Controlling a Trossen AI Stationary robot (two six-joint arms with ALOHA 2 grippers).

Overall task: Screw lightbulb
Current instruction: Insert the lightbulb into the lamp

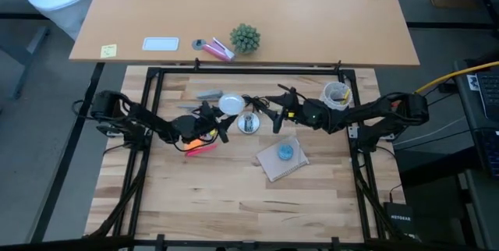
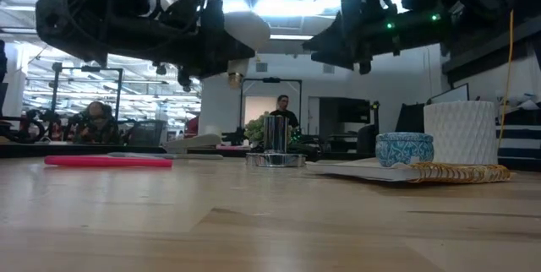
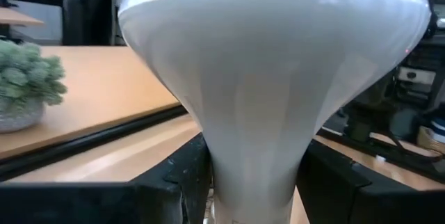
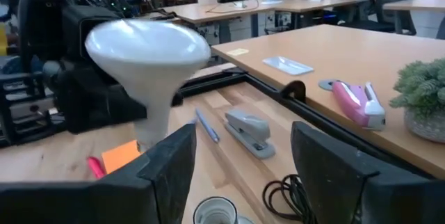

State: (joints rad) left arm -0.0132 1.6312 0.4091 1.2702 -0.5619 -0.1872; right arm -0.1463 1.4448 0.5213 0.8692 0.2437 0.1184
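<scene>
left gripper [image 1: 212,120]: fingers clamped on the neck of the lightbulb [image 1: 231,104], held above the table | right gripper [image 1: 269,111]: fingers apart, empty, held up to the right of the socket [image 1: 249,122] | advice: bring the base plumb over the socket before turning

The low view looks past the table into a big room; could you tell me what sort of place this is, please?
Probably a robotics lab or open workshop: rows of workbenches with equipment, a black metal frame around the wooden table, and a person standing in the background.
</scene>
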